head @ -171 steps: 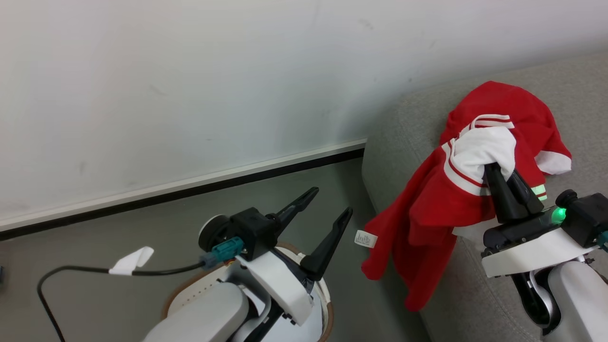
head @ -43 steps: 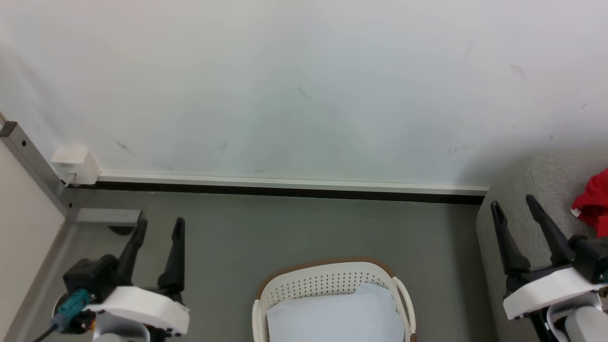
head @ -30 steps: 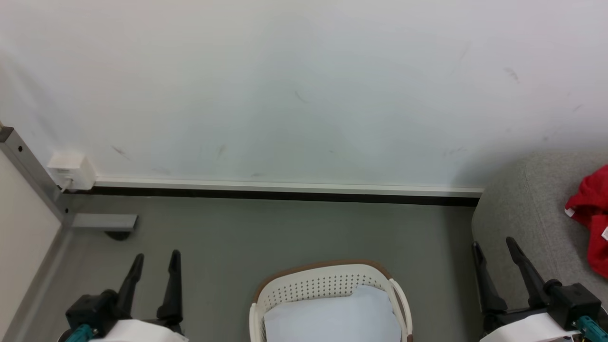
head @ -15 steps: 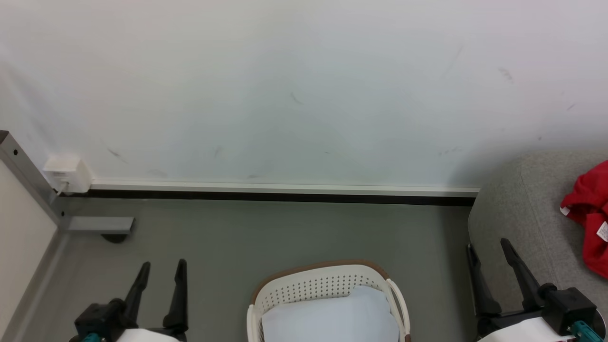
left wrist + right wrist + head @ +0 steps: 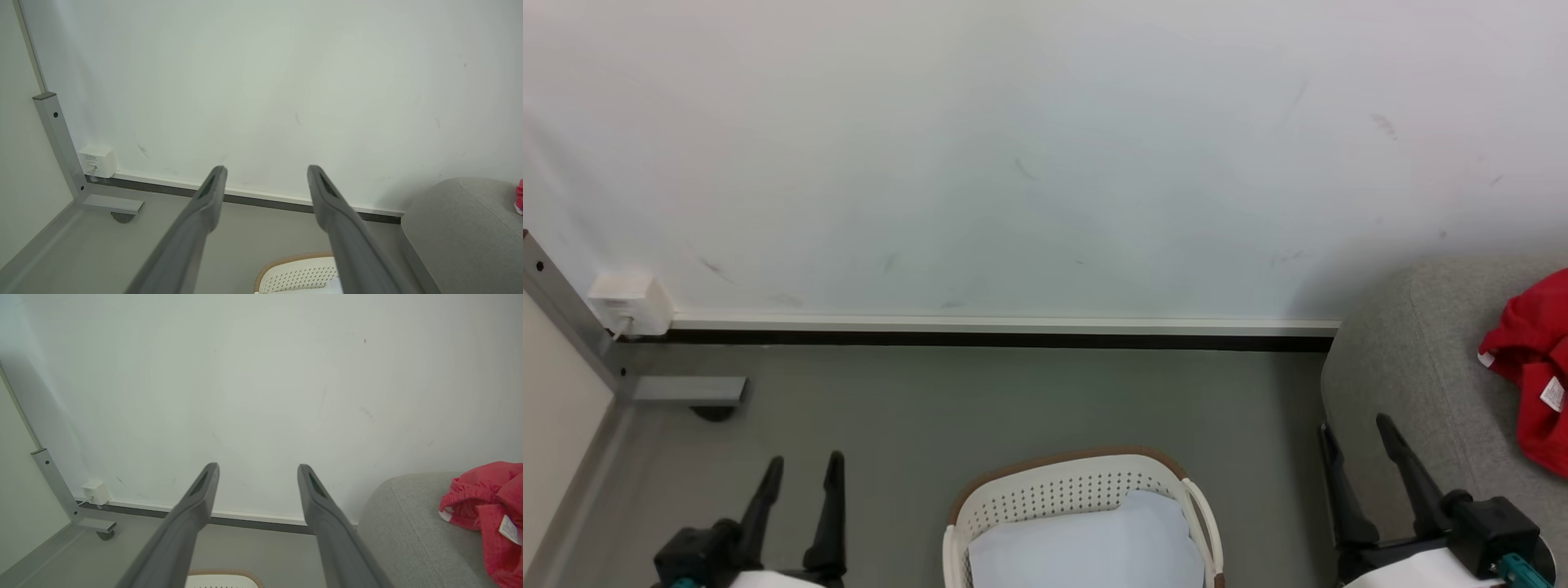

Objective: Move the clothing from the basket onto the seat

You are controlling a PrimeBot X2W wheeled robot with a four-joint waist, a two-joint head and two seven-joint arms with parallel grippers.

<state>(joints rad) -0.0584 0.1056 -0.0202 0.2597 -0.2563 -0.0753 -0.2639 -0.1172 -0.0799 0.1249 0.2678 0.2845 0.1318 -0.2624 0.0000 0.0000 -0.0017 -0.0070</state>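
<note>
The red clothing (image 5: 1529, 367) lies bunched on the grey seat (image 5: 1413, 359) at the far right, a small white tag showing on it; the right wrist view has the clothing (image 5: 486, 510) on the seat (image 5: 412, 526) too. The white basket (image 5: 1078, 498) with a brown rim stands on the floor at bottom centre, with a pale blue-white cloth (image 5: 1086, 547) inside. My left gripper (image 5: 803, 462) is open and empty at lower left, well left of the basket. My right gripper (image 5: 1354, 428) is open and empty beside the seat's rounded end, apart from the clothing.
A white wall with a black skirting strip (image 5: 996, 336) runs behind the grey floor (image 5: 931, 408). At the left stand a grey metal post (image 5: 564, 310) with a foot (image 5: 686, 390) and a small white box (image 5: 625, 302) on the wall.
The head view has turned a lot. Both grippers have sunk a little lower in it, still open. The clothing has stayed on the seat.
</note>
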